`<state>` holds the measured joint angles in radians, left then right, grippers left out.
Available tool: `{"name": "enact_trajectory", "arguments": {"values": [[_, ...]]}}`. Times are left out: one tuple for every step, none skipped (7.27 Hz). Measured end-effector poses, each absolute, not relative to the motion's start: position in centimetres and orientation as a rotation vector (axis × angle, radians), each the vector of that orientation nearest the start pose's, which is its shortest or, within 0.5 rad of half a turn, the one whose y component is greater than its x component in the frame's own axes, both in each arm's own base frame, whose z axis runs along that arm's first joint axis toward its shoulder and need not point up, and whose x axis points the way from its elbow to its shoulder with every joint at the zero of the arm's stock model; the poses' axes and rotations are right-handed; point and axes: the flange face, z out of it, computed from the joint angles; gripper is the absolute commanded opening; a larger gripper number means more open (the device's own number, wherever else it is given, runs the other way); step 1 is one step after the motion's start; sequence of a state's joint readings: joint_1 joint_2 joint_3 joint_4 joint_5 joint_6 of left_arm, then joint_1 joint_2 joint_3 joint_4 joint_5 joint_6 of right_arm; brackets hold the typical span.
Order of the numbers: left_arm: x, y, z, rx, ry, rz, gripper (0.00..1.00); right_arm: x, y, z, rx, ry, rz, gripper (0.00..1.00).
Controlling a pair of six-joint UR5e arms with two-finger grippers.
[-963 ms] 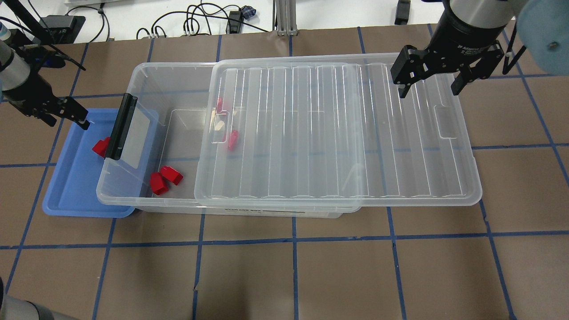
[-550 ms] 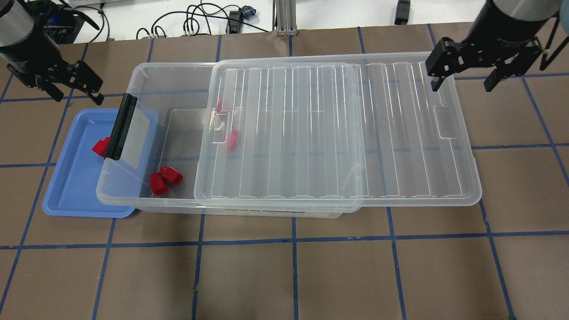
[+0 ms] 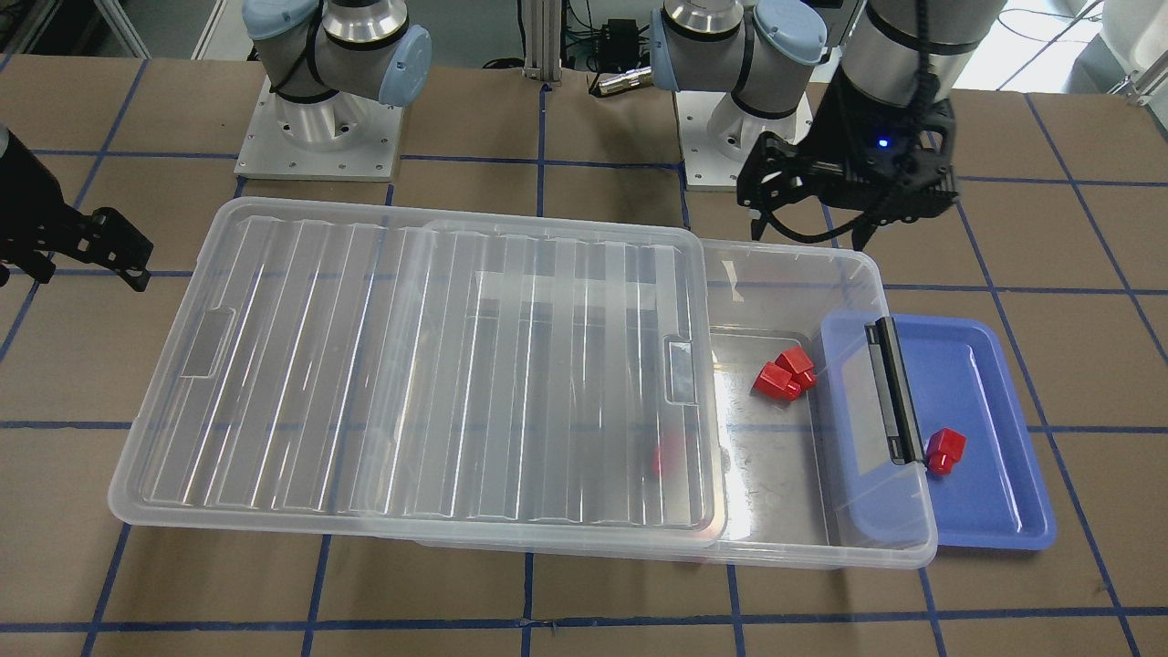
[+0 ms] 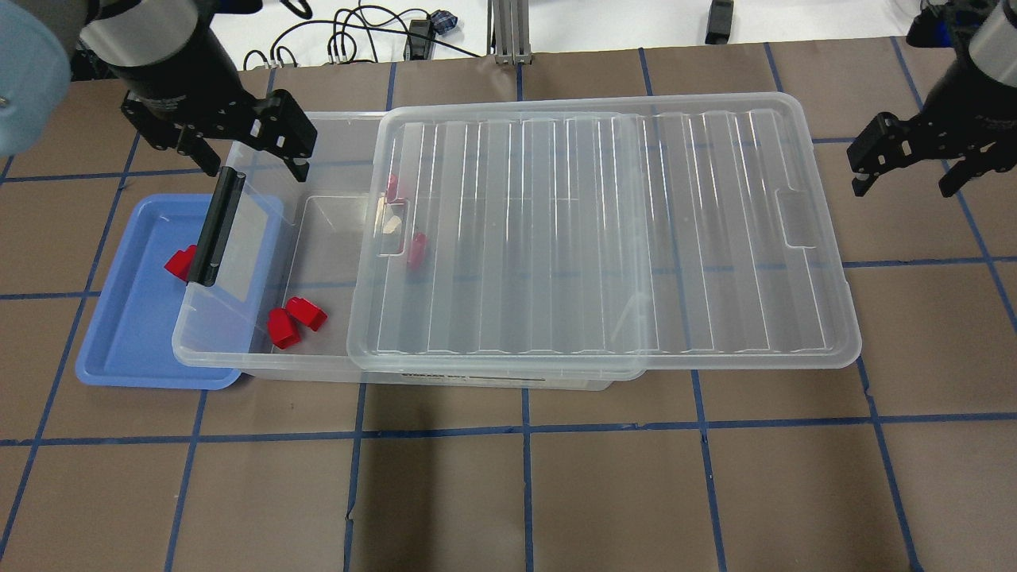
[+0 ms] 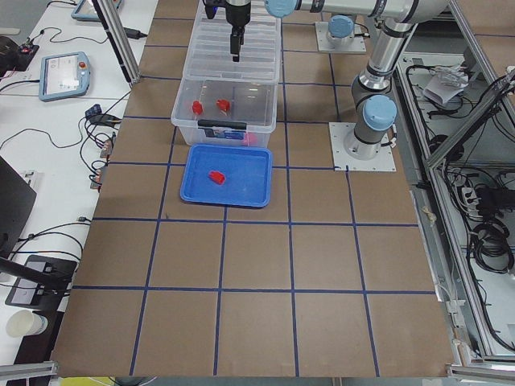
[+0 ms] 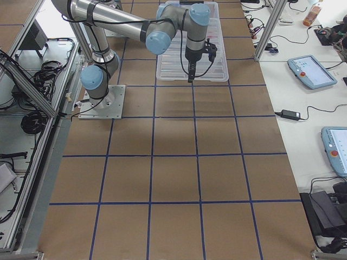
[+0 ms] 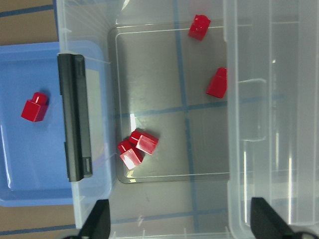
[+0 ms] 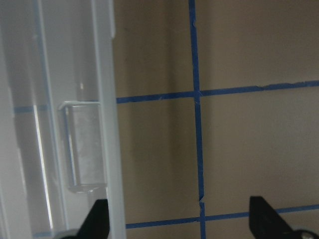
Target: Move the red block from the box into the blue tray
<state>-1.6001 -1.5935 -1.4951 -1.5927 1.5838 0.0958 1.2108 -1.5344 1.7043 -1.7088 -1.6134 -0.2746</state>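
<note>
One red block [image 4: 181, 262] lies in the blue tray [image 4: 127, 342], partly behind the black latch bar [image 4: 214, 226]; it also shows in the left wrist view [image 7: 35, 106]. Two red blocks [image 4: 294, 322] touch each other in the open end of the clear box [image 4: 318, 143]. Two more [image 7: 217, 82] lie by the edge of the slid-aside lid [image 4: 604, 230]. My left gripper [image 4: 256, 168] is open and empty above the box's far left corner. My right gripper [image 4: 904, 189] is open and empty over the table, beyond the lid's right end.
The box's left end overlaps the blue tray's right side. The lid overhangs the box to the right. Brown table with blue tape lines spreads in front [image 4: 524, 492]. Cables lie past the far edge [image 4: 357, 32].
My left gripper has moved from beside the blue tray to above the box's far left corner. My right gripper has moved right, off the lid, to beyond its end. The blocks have not moved.
</note>
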Motion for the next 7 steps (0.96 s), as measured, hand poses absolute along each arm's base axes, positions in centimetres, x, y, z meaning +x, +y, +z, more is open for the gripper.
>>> {"name": "enact_trajectory", "arguments": {"values": [[-15.6, -49.9, 51.2, 0.195, 3.125, -0.055, 1.00, -6.4, -50.8, 39.6, 0.141, 3.174, 0.090, 1.00], [-14.5, -50.3, 51.6, 0.157, 3.128, -0.068, 1.00, -6.7, -50.6, 37.6, 0.133, 3.178, 0.098, 1.00], [-12.4, -51.0, 51.9, 0.097, 3.130, -0.071, 1.00, -6.7, -50.2, 36.5, 0.128, 3.179, 0.101, 1.00], [-11.1, -51.2, 51.8, 0.058, 3.132, -0.062, 1.00, -6.5, -50.0, 36.0, 0.129, 3.178, 0.102, 1.00], [-10.7, -51.1, 51.6, 0.039, 3.133, -0.051, 1.00, -6.2, -49.8, 35.8, 0.135, 3.176, 0.098, 1.00], [-10.7, -51.1, 51.4, 0.034, 3.135, -0.046, 1.00, -5.9, -49.8, 35.7, 0.148, 3.172, 0.091, 1.00], [-10.7, -51.1, 51.4, 0.033, 3.136, -0.044, 1.00, -5.4, -49.9, 35.7, 0.156, 3.172, 0.084, 1.00]]}}
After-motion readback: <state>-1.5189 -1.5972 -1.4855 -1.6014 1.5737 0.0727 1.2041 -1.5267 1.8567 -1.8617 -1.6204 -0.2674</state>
